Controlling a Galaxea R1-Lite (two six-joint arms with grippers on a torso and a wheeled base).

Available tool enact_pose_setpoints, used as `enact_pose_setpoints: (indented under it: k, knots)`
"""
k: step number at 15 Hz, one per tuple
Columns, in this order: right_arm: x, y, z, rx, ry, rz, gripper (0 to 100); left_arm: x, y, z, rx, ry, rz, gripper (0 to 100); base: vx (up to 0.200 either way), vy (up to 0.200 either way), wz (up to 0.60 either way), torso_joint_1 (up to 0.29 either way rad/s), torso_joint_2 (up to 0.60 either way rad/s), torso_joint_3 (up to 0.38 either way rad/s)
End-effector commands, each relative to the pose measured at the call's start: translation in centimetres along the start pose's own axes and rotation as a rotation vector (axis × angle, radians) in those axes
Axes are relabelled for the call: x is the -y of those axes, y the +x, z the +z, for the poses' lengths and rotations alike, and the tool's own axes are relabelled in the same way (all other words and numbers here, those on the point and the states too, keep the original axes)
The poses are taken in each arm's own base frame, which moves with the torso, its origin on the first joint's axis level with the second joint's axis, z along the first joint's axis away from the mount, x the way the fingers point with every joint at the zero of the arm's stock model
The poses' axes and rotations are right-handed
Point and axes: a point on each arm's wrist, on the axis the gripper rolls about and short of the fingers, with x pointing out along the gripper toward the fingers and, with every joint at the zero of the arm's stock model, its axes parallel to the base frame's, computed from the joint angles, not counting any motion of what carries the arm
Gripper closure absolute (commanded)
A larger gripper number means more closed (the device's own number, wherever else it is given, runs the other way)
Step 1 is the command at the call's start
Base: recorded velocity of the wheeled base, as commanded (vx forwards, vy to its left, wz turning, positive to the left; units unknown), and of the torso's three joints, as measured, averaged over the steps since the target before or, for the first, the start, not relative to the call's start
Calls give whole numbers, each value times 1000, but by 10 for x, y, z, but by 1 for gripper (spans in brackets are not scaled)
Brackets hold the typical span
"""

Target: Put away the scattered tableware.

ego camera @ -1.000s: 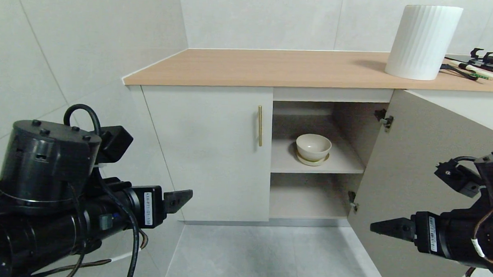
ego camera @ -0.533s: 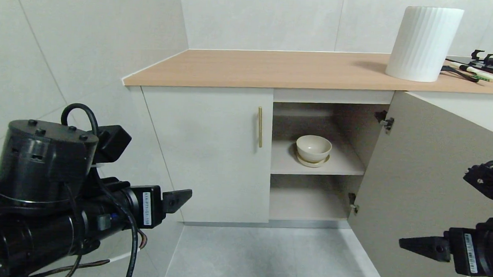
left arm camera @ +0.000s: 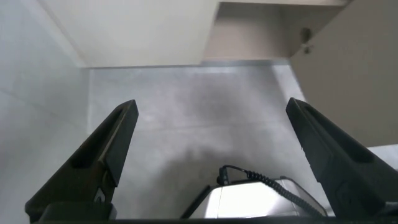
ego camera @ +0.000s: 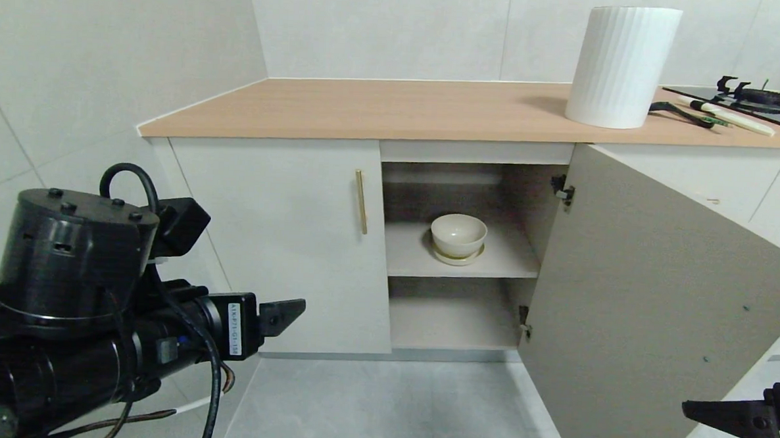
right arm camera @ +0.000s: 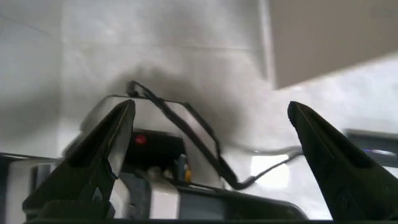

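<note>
L gripper [left arm camera: 211,111]: jaws wide apart, nothing in them. R gripper [right arm camera: 211,109]: same, wide and empty. Prob. you're btwn items: loose utensils [ego camera: 736,120] lie on the countertop [ego camera: 368,109], well above and ahead of R gripper, likely next pick. Lift R arm clear of the open door [ego camera: 650,289], near it ahead-left, before reaching up; come in over the counter edge, fingers level w/ the top. Containers: cabinet [ego camera: 528,212], ahead-right of L gripper, holds a bowl [ego camera: 458,232] on a saucer [ego camera: 457,255], upper shelf; nothing seen in the bowl. Ribbed canister [ego camera: 622,64], high above R gripper: contents hidden.
</note>
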Motion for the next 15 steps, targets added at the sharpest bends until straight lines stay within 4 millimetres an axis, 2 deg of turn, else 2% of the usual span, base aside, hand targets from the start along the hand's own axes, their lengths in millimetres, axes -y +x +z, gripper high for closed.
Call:
enact_pose_setpoints:
  k: [1, 4, 6, 10, 15]
  knots:
    - [1, -3, 0, 0, -1, -5, 0, 0, 1, 0, -2, 0, 1, 0, 0, -200, 0, 2, 2, 17]
    - [3, -4, -2, -10, -8, -48, 0, 0, 0, 0, 0, 1, 0, 0, 0, -200, 0, 5, 2, 2]
    - [7, -9, -1, -35, 4, -83, 0, 0, 0, 0, 0, 1, 0, 0, 0, 0, 0, 0, 0, 0]
    - [32, -6, 9, -11, 51, -261, 0, 0, 1, 0, -2, 1, 1, 0, 0, 0, 0, 0, 0, 0]
    - [54, 4, 26, 58, 149, -364, 0, 0, 1, 0, -3, 0, 1, 0, 0, 0, 0, 0, 0, 0]
